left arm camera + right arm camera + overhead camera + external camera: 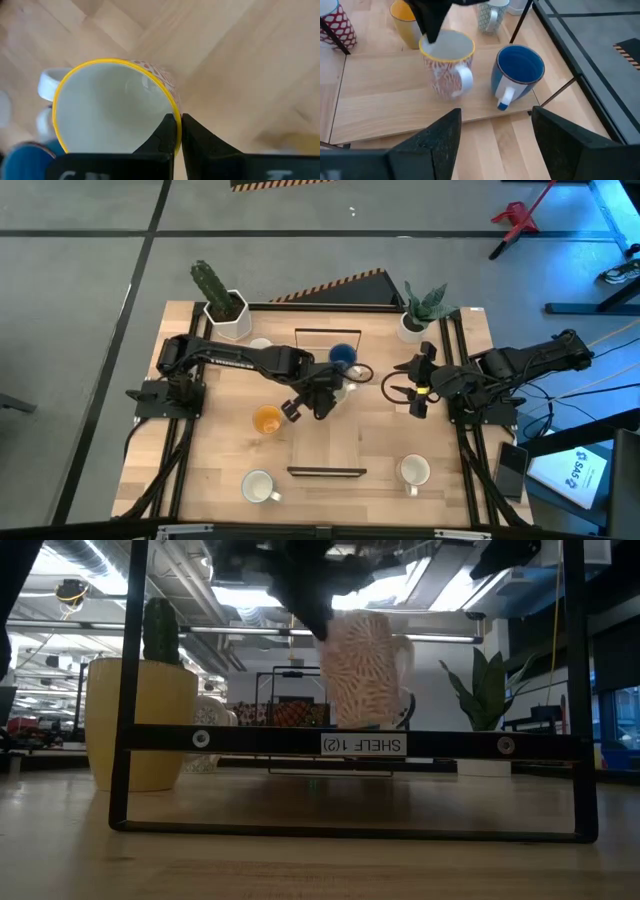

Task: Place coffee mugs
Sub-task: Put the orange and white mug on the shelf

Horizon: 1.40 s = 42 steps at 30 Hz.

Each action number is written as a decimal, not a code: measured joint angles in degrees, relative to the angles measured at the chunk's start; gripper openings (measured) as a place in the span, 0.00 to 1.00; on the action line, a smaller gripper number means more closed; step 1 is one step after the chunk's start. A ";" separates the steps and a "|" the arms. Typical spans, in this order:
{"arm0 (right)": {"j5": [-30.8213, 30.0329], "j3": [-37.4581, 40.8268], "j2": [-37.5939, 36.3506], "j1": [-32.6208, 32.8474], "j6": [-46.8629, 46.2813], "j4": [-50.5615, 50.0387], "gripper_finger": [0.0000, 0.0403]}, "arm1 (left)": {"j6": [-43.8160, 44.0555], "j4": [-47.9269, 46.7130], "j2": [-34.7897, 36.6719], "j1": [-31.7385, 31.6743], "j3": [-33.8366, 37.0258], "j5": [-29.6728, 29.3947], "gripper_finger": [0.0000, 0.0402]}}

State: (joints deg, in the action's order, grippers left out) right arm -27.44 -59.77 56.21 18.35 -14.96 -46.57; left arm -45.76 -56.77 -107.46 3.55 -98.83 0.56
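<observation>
The left jaws [177, 131] are pinched on the yellow rim of the patterned mug [447, 62], one finger inside the cup and one outside, so the whole mug hangs from a thin bite on one side of its lip. In the low view it rides clear of the shelf board [395, 100], slightly tilted, with its handle turned away from the jaws.

That narrow rim hold is the main worry: the mug's weight sits off to one side of the jaws, and I judge it could swing or slip if the arm moves sharply, or land tilted and tip when let go.

Room is tight on one side. The blue mug [516, 70] stands just beside the held mug, on its handle side, so a drift that way could knock handle against cup. On the other side the board lies bare and gives the safer room to set down. An orange mug [266, 420] stands farther off, beyond the jaws. The dark frame rails [350, 742] ring the shelf and must be cleared on the way out.

The right jaws [492, 132] hover part open and empty, near the board's front edge, facing both mugs above the counter [330, 445].
</observation>
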 joint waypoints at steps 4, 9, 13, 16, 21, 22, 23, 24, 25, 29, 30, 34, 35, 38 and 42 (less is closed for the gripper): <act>-0.61 0.00 -0.01 0.00 0.33 -0.46 0.57 | 5.15 -6.33 2.26 0.22 0.04 0.13 0.02; -1.07 0.06 0.02 0.00 0.48 -1.78 0.57 | 13.55 -13.60 5.91 -0.63 0.11 -0.53 0.02; -2.61 0.26 0.06 0.00 0.71 -1.66 0.57 | 14.21 -13.50 10.26 -2.52 3.37 -2.93 0.02; -3.62 0.26 0.06 0.00 0.78 -1.58 0.57 | 13.76 -11.69 14.16 -5.01 8.55 -3.00 0.02; -3.93 0.26 0.08 0.00 0.92 -1.56 0.57 | 9.16 -3.94 18.08 -8.56 16.85 -4.54 0.02; -3.93 0.26 0.06 0.00 0.92 -1.53 0.57 | 7.89 -2.80 18.29 -9.07 18.05 -4.55 0.02; -3.92 0.26 0.06 0.00 0.92 -1.50 0.57 | 6.60 -1.27 18.29 -9.51 19.01 -4.32 0.02; -3.91 0.28 0.08 0.00 0.88 -1.49 0.57 | 5.39 0.32 18.27 -9.94 19.79 -3.97 0.02; -3.93 0.28 0.08 0.00 0.59 -1.39 0.57 | 4.01 1.16 18.27 -10.37 20.57 -3.75 0.02; -4.02 0.28 0.08 0.00 0.39 -1.21 0.57 | -0.35 2.93 17.61 -12.38 23.38 -3.52 0.02; -4.04 0.28 0.06 0.00 0.38 -1.10 0.57 | -1.22 3.55 17.59 -13.06 23.51 -3.54 0.02; -5.24 0.28 0.08 0.00 0.31 -1.00 0.57 | -3.20 3.75 17.79 -15.48 24.04 -3.71 0.02; -5.63 0.28 0.08 0.00 0.28 -1.02 0.57 | -3.75 3.67 17.73 -16.00 24.09 -3.38 0.02; -6.52 0.28 0.08 0.00 0.27 -1.04 0.57 | -5.51 4.51 17.79 -17.03 24.06 -2.51 0.01; -6.61 0.28 0.08 0.00 0.25 -1.06 0.57 | -7.32 7.95 17.26 -17.16 24.06 -2.11 0.01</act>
State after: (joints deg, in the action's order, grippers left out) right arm -34.05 -59.48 56.29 18.35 -14.72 -47.64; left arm -53.08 -48.82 -90.20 -13.61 -74.76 -1.55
